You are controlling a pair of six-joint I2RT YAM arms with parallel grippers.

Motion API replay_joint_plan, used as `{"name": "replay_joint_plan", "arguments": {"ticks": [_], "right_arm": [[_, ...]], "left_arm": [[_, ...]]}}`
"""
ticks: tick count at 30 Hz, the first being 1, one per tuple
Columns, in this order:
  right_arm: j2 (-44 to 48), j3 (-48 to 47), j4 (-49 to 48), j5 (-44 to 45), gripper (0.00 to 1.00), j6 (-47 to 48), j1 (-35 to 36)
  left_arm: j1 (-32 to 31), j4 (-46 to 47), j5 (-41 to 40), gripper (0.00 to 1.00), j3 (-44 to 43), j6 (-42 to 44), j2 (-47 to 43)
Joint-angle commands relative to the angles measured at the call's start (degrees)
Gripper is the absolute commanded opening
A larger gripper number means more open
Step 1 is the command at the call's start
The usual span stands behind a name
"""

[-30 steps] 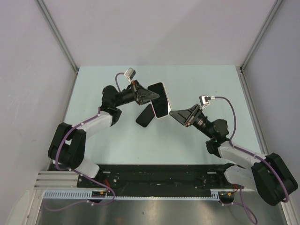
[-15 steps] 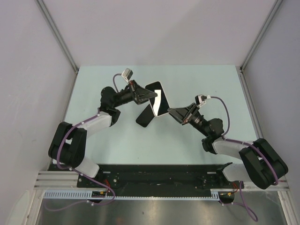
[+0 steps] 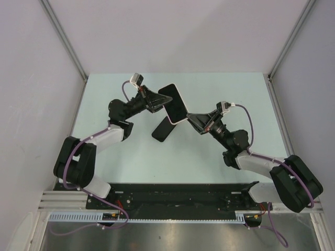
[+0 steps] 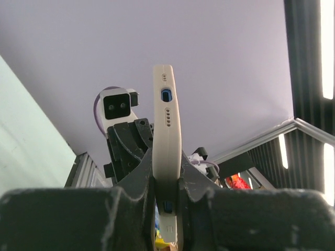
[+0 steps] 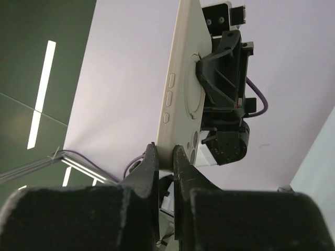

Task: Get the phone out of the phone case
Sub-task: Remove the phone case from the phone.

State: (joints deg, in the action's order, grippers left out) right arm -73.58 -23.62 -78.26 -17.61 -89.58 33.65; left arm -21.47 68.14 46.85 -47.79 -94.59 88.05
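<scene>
From above, the left gripper [image 3: 159, 102] pinches the left edge of the phone [image 3: 174, 103]. The phone sits dark screen up in its cream phone case [image 3: 180, 120] and is held above the pale green table [image 3: 220, 94]. The right gripper [image 3: 190, 118] is closed on the case's near-right corner. A dark flat slab [image 3: 163, 130] lies on the table just below them. The left wrist view shows the case edge-on, port and speaker holes visible, clamped between both fingers [image 4: 137, 180]. In the right wrist view the fingers [image 5: 151, 164] squeeze the case's corner by the camera lenses. Its back ring and side buttons show, with the left gripper gripping beyond.
</scene>
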Motion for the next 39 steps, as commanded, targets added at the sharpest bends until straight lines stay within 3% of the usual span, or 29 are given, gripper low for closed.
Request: {"name": "replay_joint_plan", "arguments": {"ticks": [1, 10, 39], "right_arm": [[-2.70, -5.91, -13.59, 3.10, 0.00, -4.90, 2.21], [-8.24, -9.43, -13.67, 3.45, 0.00, -4.81, 3.44], [-12.11, -15.14, -13.85, 6.88, 0.00, -6.48, 7.13]], "left_arm": [[-3.22, 12.98, -1.85, 0.00, -2.92, -4.03, -5.60], [-5.95, 13.69, -5.19, 0.00, -3.19, -5.96, -9.73], [-6.91, 15.44, -8.88, 0.00, -5.29, -7.72, -16.77]]}}
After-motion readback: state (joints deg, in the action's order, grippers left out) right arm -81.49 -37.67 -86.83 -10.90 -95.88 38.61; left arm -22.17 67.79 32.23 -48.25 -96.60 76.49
